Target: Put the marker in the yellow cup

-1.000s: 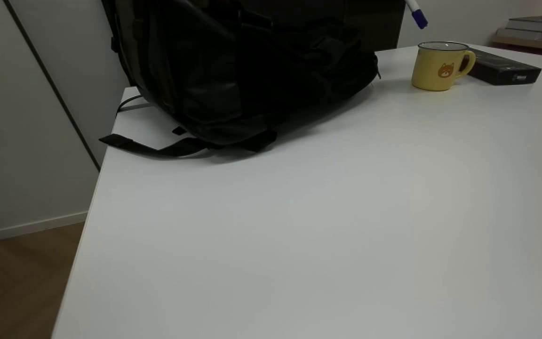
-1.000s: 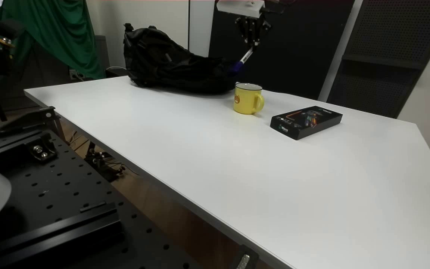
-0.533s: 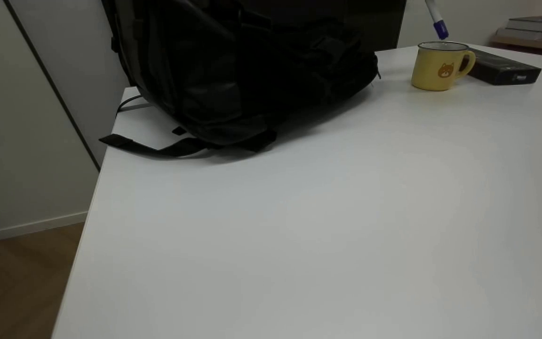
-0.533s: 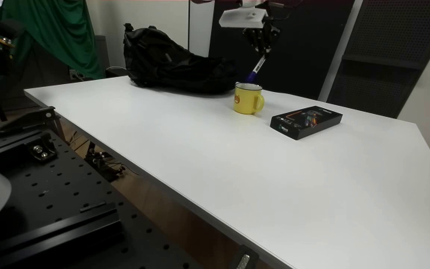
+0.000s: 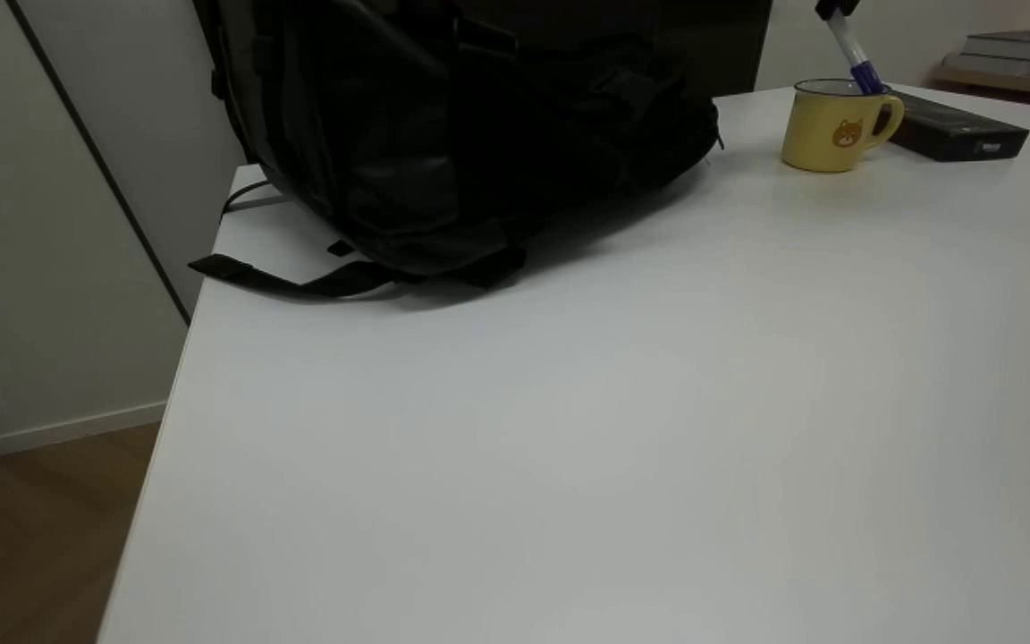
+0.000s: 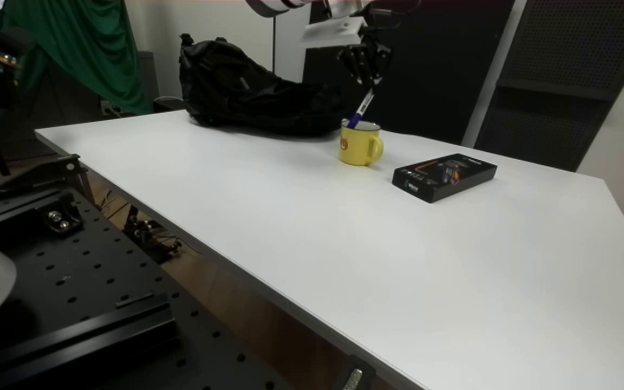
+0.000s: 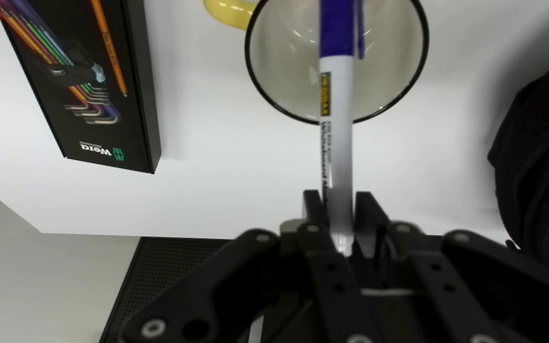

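Note:
The yellow cup point(image 5: 810, 134) stands upright on the white table; it also shows in an exterior view point(image 6: 352, 149) and, from above, in the wrist view point(image 7: 277, 78). My gripper point(image 7: 340, 209) is shut on the white rear end of the marker point(image 7: 340, 105). In an exterior view the gripper point(image 6: 370, 81) is above the cup. The marker point(image 6: 365, 102) hangs tilted, its dark blue cap downward at the cup's mouth. In an exterior view the marker's cap point(image 5: 867, 79) overlaps the right part of the rim. How deep the cap sits is hard to tell.
A flat black box point(image 6: 444, 176) lies on the table point(image 6: 290, 216) beside the cup's handle side. A large black backpack point(image 6: 258, 97) lies on the cup's opposite side. The table's edge shows beyond the cup in the wrist view point(image 7: 112, 234).
The gripper has carried the marker over to the cup and lowered it, so the cap has come down to the cup's mouth. The cup, box and backpack have not moved.

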Available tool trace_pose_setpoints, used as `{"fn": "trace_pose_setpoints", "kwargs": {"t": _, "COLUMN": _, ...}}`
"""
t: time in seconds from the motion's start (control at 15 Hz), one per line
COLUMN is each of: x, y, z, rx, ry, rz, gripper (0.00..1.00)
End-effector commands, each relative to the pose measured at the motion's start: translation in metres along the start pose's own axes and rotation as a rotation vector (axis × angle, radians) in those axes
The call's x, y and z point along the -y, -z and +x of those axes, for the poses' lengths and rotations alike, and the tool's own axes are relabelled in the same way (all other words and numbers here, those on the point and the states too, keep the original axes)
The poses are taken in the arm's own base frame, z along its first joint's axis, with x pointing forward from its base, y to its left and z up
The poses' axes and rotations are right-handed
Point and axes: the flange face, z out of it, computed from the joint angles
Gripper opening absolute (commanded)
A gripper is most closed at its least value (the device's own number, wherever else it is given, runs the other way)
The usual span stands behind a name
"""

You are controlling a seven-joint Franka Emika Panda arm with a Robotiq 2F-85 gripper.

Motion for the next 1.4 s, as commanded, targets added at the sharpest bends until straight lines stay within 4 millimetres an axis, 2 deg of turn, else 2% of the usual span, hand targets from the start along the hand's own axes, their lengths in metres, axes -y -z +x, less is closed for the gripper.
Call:
{"fn": "trace_pose_setpoints", "kwargs": {"t": 0.0, "x": 0.009, "y": 0.007, "z": -0.010, "rx": -0.006, "ry": -0.016, "rz": -0.017, "gripper": 0.55}}
{"fn": "trace_pose_setpoints", "kwargs": {"t": 0.27, "x": 0.023, "y": 0.013, "z": -0.015, "rx": 0.009, "ry": 0.009, "rz": -0.016, "gripper": 0.83}}
{"fn": "trace_pose_setpoints", "kwargs": {"t": 0.4, "x": 0.036, "y": 0.028, "z": -0.018, "rx": 0.094, "ry": 0.073, "rz": 0.042, "gripper": 0.97}}
{"fn": "trace_pose_setpoints", "kwargs": {"t": 0.6, "x": 0.068, "y": 0.061, "z": -0.023, "rx": 0.178, "ry": 0.171, "rz": 0.149, "gripper": 1.00}}
{"fn": "trace_pose_setpoints", "kwargs": {"t": 0.8, "x": 0.097, "y": 0.090, "z": -0.030, "rx": 0.333, "ry": 0.221, "rz": 0.224, "gripper": 1.00}}
{"fn": "trace_pose_setpoints", "kwargs": {"t": 1.0, "x": 0.111, "y": 0.110, "z": -0.042, "rx": 0.535, "ry": 0.259, "rz": 0.234, "gripper": 1.00}}
{"fn": "trace_pose_setpoints", "kwargs": {"t": 1.07, "x": 0.113, "y": 0.115, "z": -0.046, "rx": 0.602, "ry": 0.277, "rz": 0.223, "gripper": 1.00}}
{"fn": "trace_pose_setpoints", "kwargs": {"t": 1.13, "x": 0.116, "y": 0.105, "z": -0.045, "rx": 0.526, "ry": 0.264, "rz": 0.226, "gripper": 1.00}}
{"fn": "trace_pose_setpoints", "kwargs": {"t": 1.33, "x": 0.118, "y": 0.108, "z": -0.046, "rx": 0.533, "ry": 0.273, "rz": 0.234, "gripper": 1.00}}
